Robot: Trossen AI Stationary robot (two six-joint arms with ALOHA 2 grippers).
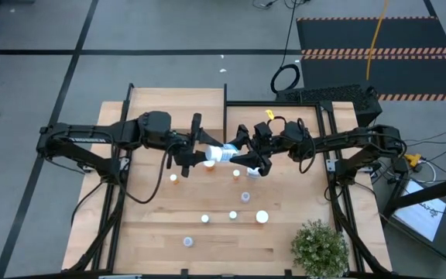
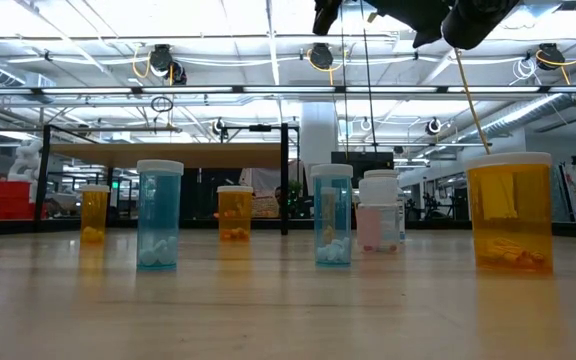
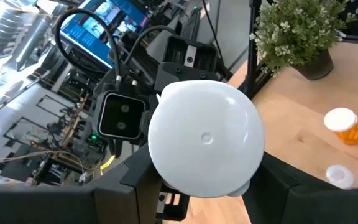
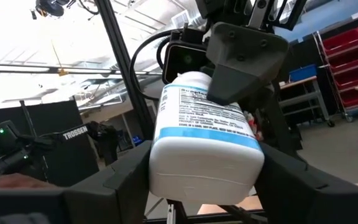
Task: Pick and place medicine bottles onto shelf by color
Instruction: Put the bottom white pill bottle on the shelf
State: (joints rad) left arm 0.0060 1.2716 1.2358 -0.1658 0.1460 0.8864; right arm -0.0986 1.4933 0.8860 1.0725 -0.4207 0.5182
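Note:
A white medicine bottle (image 1: 221, 153) with a blue-banded label hangs in the air above the middle of the table, lying level between my two grippers. My left gripper (image 1: 207, 156) is shut on its left end, my right gripper (image 1: 235, 153) on its right end. Several other bottles stand upright on the tabletop: orange ones (image 1: 174, 178) (image 1: 236, 173) and white-capped ones (image 1: 245, 197) (image 1: 262, 217) nearer the front. The low view shows them as amber (image 2: 509, 212) and blue (image 2: 159, 214) bottles. The shelf (image 2: 168, 155) stands at the far side. My left gripper pinches the bottle's capped end (image 3: 166, 177) between its two fingers, coming level from the table's left, fingers lying along the bottle. The round white cap faces the wrist camera. The bottle is clear of the table. My right gripper has the bottle's bottom end (image 4: 166, 180) between its two fingers, one on each side of the body. It comes from the table's right, along the bottle, slanting slightly upward. The bottle lies roughly level, lifted clear.
A green potted plant (image 1: 318, 246) stands at the near right corner. Black frame posts rise along both table sides. Bare wood lies at the near left of the tabletop (image 1: 145, 232).

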